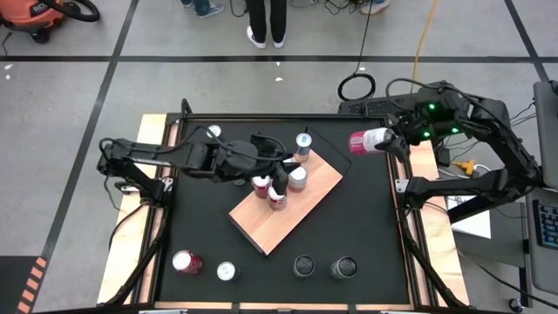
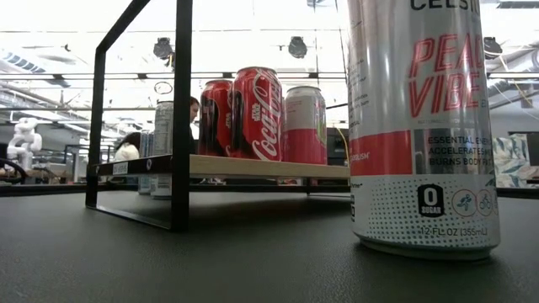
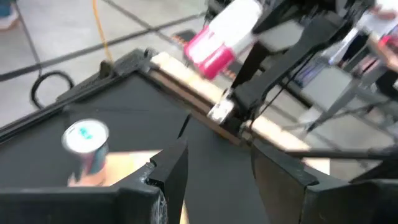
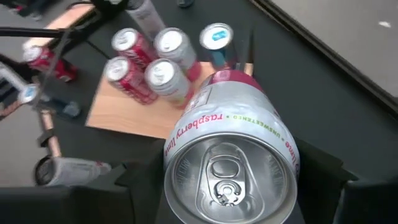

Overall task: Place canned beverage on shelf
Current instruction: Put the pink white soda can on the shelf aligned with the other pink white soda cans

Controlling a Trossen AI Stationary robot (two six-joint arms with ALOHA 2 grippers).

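The shelf [image 1: 292,209], a light wooden board, lies slantwise mid-table and carries several upright cans [image 1: 297,179], two of them red cola cans [image 2: 257,114]. My right gripper [image 1: 390,139] is shut on a white and pink canned beverage [image 1: 366,140], in the air off the shelf's far right corner. The left wrist view also shows this can [image 3: 224,31]. My left gripper [image 1: 283,167] hovers over the cans on the shelf, open, with nothing between its fingers [image 3: 168,168]. My right gripper pinches the can between its two fingers [image 4: 323,177], which lie along its side wall [image 4: 186,140] at the tab end. The tab end [image 4: 227,177] faces the wrist. The pink bottom end [image 1: 357,142] points toward the shelf. The can is lifted clear, lying nearly level.
More cans stand or lie on the black tabletop along the near edge [image 1: 186,262] [image 1: 227,271] [image 1: 303,265] [image 1: 343,267], and one stands at the far left [image 1: 214,133]. A tall Celsius can [image 2: 421,126] stands close to the low camera. A person's legs [image 1: 266,22] show beyond the far edge.
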